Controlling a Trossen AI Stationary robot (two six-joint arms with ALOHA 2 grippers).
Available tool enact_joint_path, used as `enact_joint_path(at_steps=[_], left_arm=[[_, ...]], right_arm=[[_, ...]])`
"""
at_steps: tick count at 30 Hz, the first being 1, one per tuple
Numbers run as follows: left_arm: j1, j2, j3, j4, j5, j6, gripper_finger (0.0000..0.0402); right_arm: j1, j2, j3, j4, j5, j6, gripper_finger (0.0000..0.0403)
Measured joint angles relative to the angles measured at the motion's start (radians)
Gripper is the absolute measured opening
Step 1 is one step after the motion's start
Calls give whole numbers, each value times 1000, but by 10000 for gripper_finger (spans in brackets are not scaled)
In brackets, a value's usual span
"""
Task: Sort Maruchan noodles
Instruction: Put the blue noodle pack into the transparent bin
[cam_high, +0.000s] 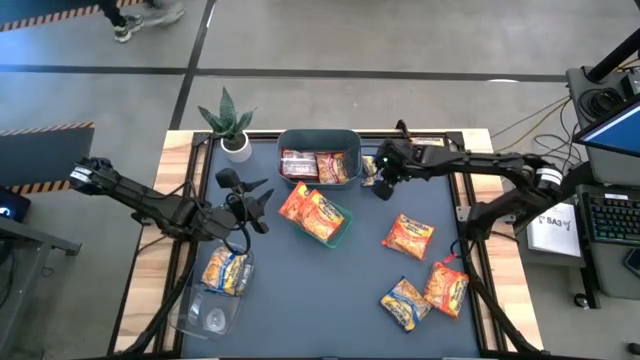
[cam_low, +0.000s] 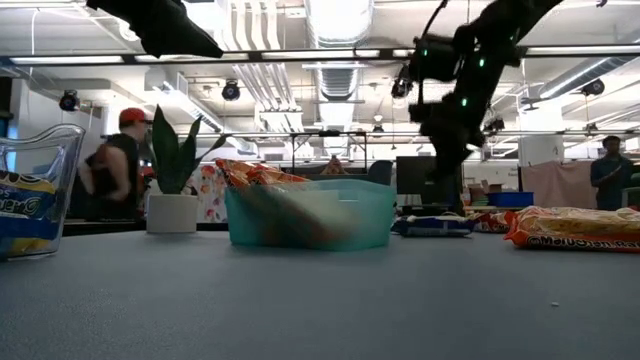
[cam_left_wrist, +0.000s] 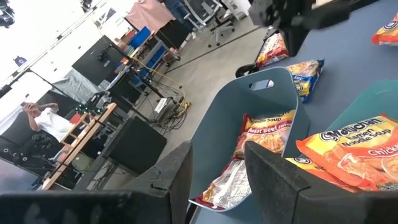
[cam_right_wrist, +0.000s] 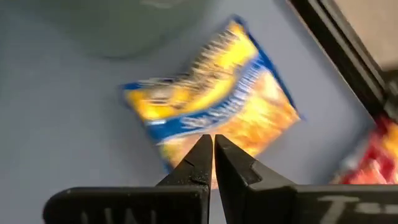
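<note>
From above, the right gripper (cam_high: 383, 186) hangs just beside the grey-teal tub (cam_high: 318, 137) at the far side of the dark mat (cam_high: 300, 300), over a yellow-and-blue packet (cam_high: 368, 172); only the right wrist view shows that its two tapered fingers are pressed tip to tip with nothing between them, the yellow-and-blue packet (cam_right_wrist: 214, 106) lying crinkled and glossy on the mat below; the left gripper (cam_high: 262, 204) sits near the small green tray (cam_high: 345, 222), its fingers (cam_left_wrist: 283, 180) spread apart and empty in the left wrist view; that view also looks into the tub (cam_left_wrist: 227, 127), smooth-walled with a handle slot, holding dark red-and-white packets (cam_left_wrist: 264, 127); orange-red packets (cam_high: 312, 212) lie flat in the green tray; the overhead view shows a clear rounded container (cam_high: 213, 296) holding a yellow-and-blue packet (cam_high: 226, 270), and four more packets (cam_high: 422, 270) scattered on the mat's right side; the table-level view shows the tray (cam_low: 308, 214) as translucent, beside a potted plant (cam_low: 174, 180) in a white pot.
</note>
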Motion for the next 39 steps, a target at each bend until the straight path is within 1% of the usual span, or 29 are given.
enact_joint_path(at_steps=[2,6,11,17,22,26,29,33,39], left_arm=[[0,0,0,0,0,3,129],[0,0,0,0,0,8,129],[0,0,1,0,0,21,129],[0,0,1,0,0,27,129],[0,0,2,0,0,27,129],[0,0,2,0,0,27,129],[0,0,2,0,0,27,129],[0,0,2,-1,0,27,129],[0,0,2,-3,0,26,129]], right_arm=[[-11,27,-19,19,40,63,8],[-26,74,-67,124,45,125,8],[-26,123,-107,271,54,126,8],[-39,180,-109,366,82,125,8],[-38,211,-109,366,81,140,8],[-25,208,-112,349,39,176,8],[-8,186,-107,284,12,203,8],[7,152,-107,215,-59,264,8],[91,142,-107,177,-122,380,8]])
